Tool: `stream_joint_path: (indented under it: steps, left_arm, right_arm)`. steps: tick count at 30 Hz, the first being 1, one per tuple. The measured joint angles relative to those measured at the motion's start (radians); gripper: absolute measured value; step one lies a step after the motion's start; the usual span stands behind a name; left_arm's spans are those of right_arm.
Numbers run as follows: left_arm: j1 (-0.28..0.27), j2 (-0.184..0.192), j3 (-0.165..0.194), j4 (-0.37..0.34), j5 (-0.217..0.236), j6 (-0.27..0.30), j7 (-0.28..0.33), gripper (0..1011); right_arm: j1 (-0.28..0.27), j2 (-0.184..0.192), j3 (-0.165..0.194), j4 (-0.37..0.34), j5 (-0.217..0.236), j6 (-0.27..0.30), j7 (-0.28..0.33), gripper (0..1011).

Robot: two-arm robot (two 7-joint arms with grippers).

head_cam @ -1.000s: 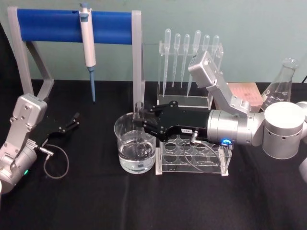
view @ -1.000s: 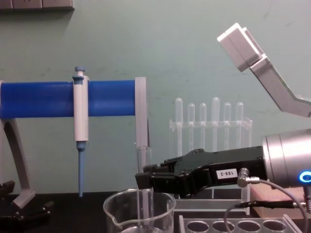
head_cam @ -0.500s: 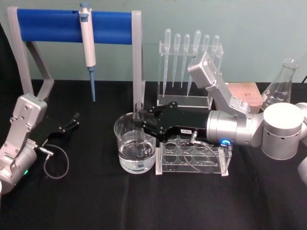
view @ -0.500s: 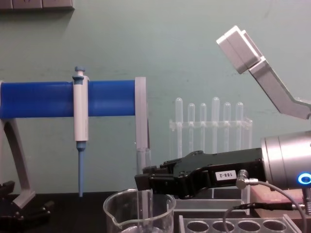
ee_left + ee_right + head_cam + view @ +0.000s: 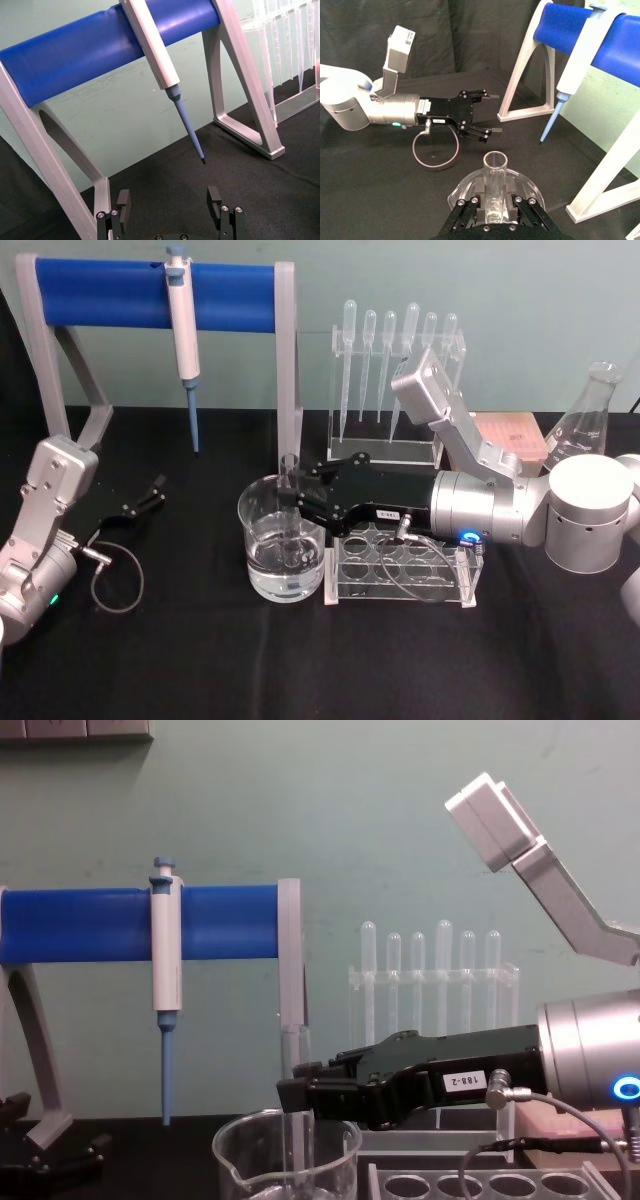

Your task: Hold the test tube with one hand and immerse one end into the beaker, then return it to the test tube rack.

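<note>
The test tube point(image 5: 290, 470) stands upright with its lower end inside the beaker point(image 5: 262, 540), which holds water. My right gripper point(image 5: 293, 499), black on a silver wrist, reaches in from the right and is shut on the test tube just above the beaker's rim. The chest view shows the test tube point(image 5: 293, 1055) reaching down from the right gripper point(image 5: 296, 1097) into the beaker point(image 5: 250, 1160). From the right wrist, the tube's open rim point(image 5: 495, 161) rises between the fingers over the beaker point(image 5: 465, 189). My left gripper point(image 5: 150, 496) rests open at the far left, with nothing between its fingers point(image 5: 215, 196).
A clear tube rack point(image 5: 400, 568) sits right beside the beaker, under my right wrist. Behind stand a blue-barred stand point(image 5: 120, 292) holding a white-and-blue pipettor point(image 5: 182, 335), a pipette rack point(image 5: 395, 380), a pink box point(image 5: 510, 436) and a flask point(image 5: 585, 425).
My right gripper has hardly moved, keeping the test tube at about the same depth in the beaker. The left arm has not moved.
</note>
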Motion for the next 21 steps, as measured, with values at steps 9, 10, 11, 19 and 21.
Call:
stream_joint_path:
  steps: [9,10,11,19,21]
  left_arm:
    - [0.000,0.000,0.000,0.000,0.000,0.000,0.000,1000]
    - [0.000,0.000,0.000,0.000,0.000,0.000,0.000,1000]
    - [0.000,0.000,0.000,0.000,0.000,0.000,0.000,1000]
    - [0.000,0.000,0.000,0.000,0.000,0.000,0.000,1000]
    - [0.000,0.000,0.000,0.000,0.000,0.000,0.000,1000]
  right_arm:
    - [0.001,0.001,-0.001,-0.001,0.000,0.000,0.000,234]
    - [0.001,0.001,-0.001,-0.001,0.000,0.000,0.000,234]
    - [0.001,0.001,-0.001,-0.001,0.000,-0.001,0.000,233]
    - [0.001,0.001,-0.001,-0.001,0.000,-0.001,0.000,233]
    - [0.001,0.001,-0.001,-0.001,0.000,-0.001,0.000,234]
